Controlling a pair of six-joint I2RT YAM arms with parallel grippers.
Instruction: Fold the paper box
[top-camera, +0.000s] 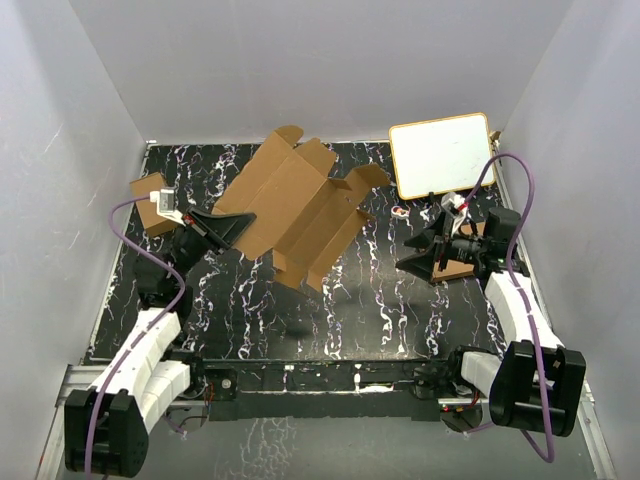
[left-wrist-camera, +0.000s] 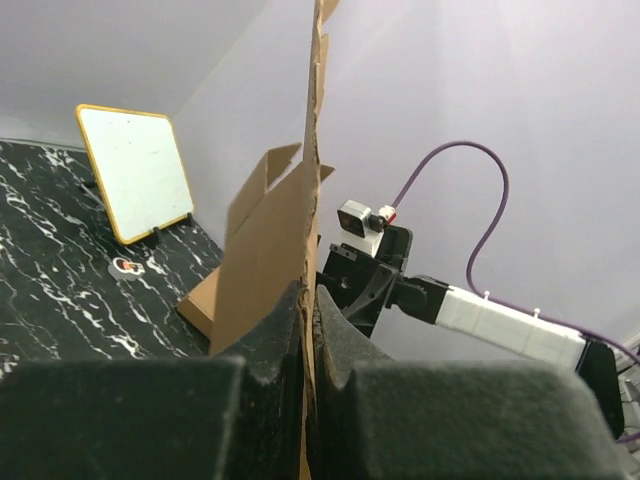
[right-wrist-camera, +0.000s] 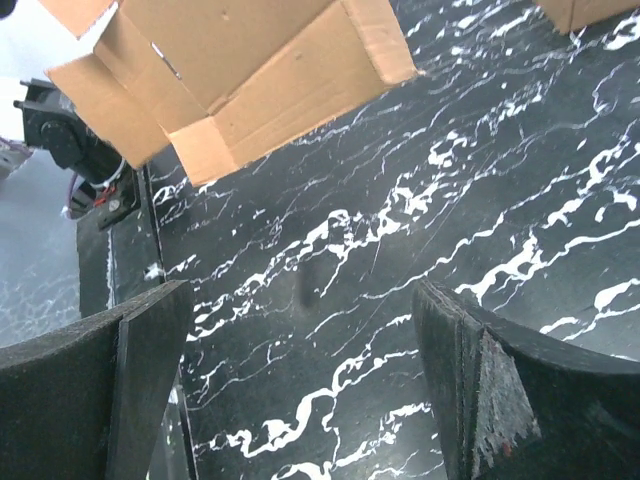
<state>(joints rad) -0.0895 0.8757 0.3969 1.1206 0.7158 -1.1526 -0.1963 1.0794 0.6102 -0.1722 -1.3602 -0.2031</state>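
Black marbled table (top-camera: 300, 330), left gripper (top-camera: 240, 224) pinching raised paper box (top-camera: 300, 205), right gripper (top-camera: 418, 252) spread empty, whiteboard (top-camera: 440, 155) behind.

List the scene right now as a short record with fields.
paper box: mostly unfolded die-cut sheet, flaps out, lifted above the middle of the table
left hand: shut on the paper box's edge
right hand: open, empty, apart from the paper box, on the right side
whiteboard: yellow-framed, propped at the far right
small carton: brown, far left, behind the left arm
table: black with white marbling
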